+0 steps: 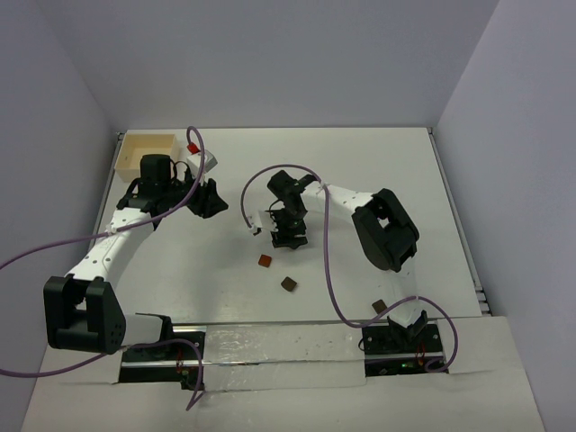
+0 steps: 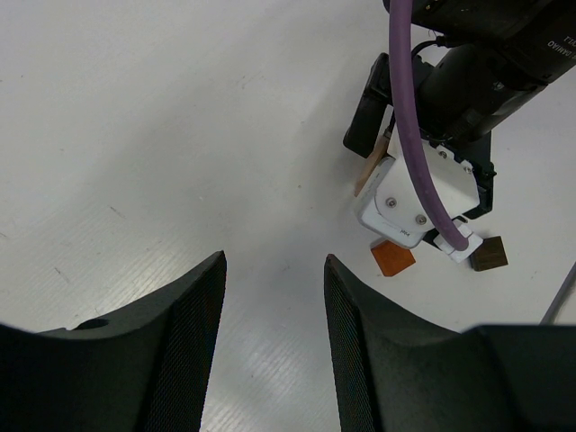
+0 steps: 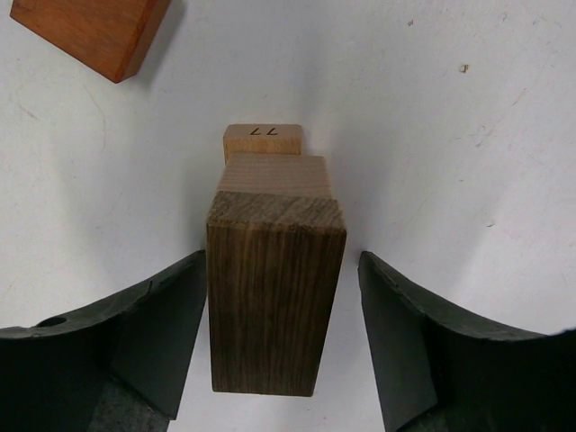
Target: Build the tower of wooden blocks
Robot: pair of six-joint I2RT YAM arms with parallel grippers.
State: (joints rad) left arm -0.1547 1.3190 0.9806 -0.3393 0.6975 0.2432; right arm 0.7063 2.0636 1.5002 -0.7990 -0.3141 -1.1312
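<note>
At the far left corner of the desk (image 1: 378,171) sits a pale open box (image 1: 147,137), with the left arm's wrist just in front of it. The left pincer (image 1: 211,200) hangs over bare desk to the right of the box; its wrist view shows the left pincer (image 2: 274,261) spread, with only white surface in the gap. Near the middle of the desk the right pincer (image 1: 288,236) points down over the tower (image 3: 274,297), which the top view hides under the arm. In the right wrist view the right pincer (image 3: 282,261) is spread around the tower: the left finger (image 3: 153,333) sits right at the wood's edge, though whether it touches cannot be told, and the right finger (image 3: 405,342) stands clear with white desk showing between. The tower shows a dark brown block nearest the camera, a light tan block beyond it and a smaller tan piece marked 77 beyond that. A reddish block (image 1: 265,261) lies loose just in front of the right pincer, and a dark brown block (image 1: 289,284) lies a little nearer and to the right. Another dark block (image 1: 379,307) rests well apart from these, close to the right arm's base.
</note>
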